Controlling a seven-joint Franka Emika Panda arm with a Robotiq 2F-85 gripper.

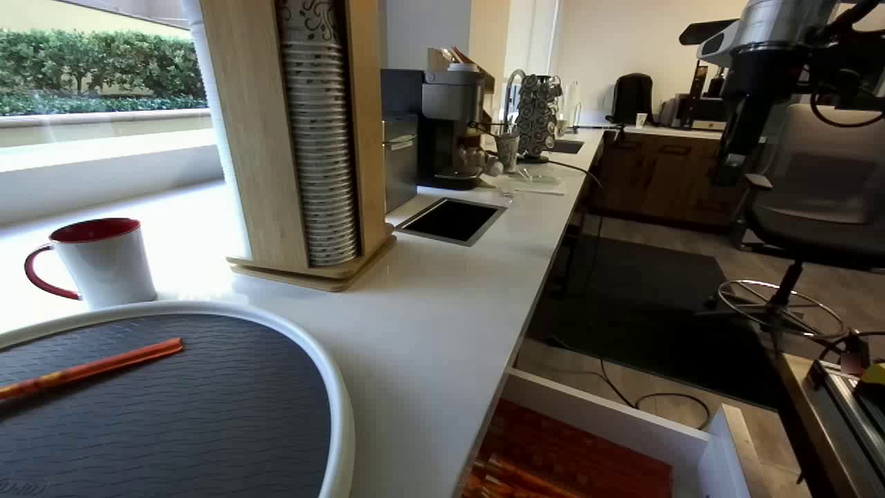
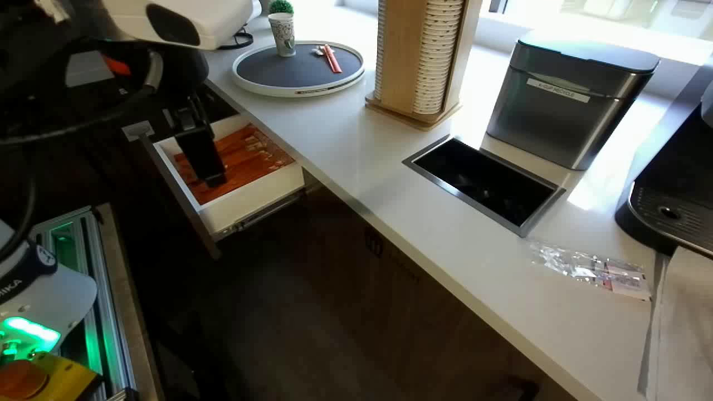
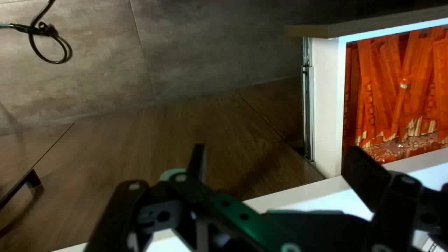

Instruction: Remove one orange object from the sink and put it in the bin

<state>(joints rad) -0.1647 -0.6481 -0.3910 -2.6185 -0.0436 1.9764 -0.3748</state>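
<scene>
Several flat orange strips lie in an open white-walled drawer under the countertop; they also show in both exterior views. No white-rimmed sink shows. A dark rectangular opening with a metal rim is set in the white countertop; a grey bin labelled for recycling stands behind it. My gripper is open and empty, its fingers wide apart in the wrist view. In an exterior view, the gripper hangs in front of the drawer; I cannot tell its exact height over it.
A round tray bears a paper cup and an orange-red stick. A wooden cup stand is on the countertop. A plastic wrapper lies near the coffee machine. A mug stands behind the tray.
</scene>
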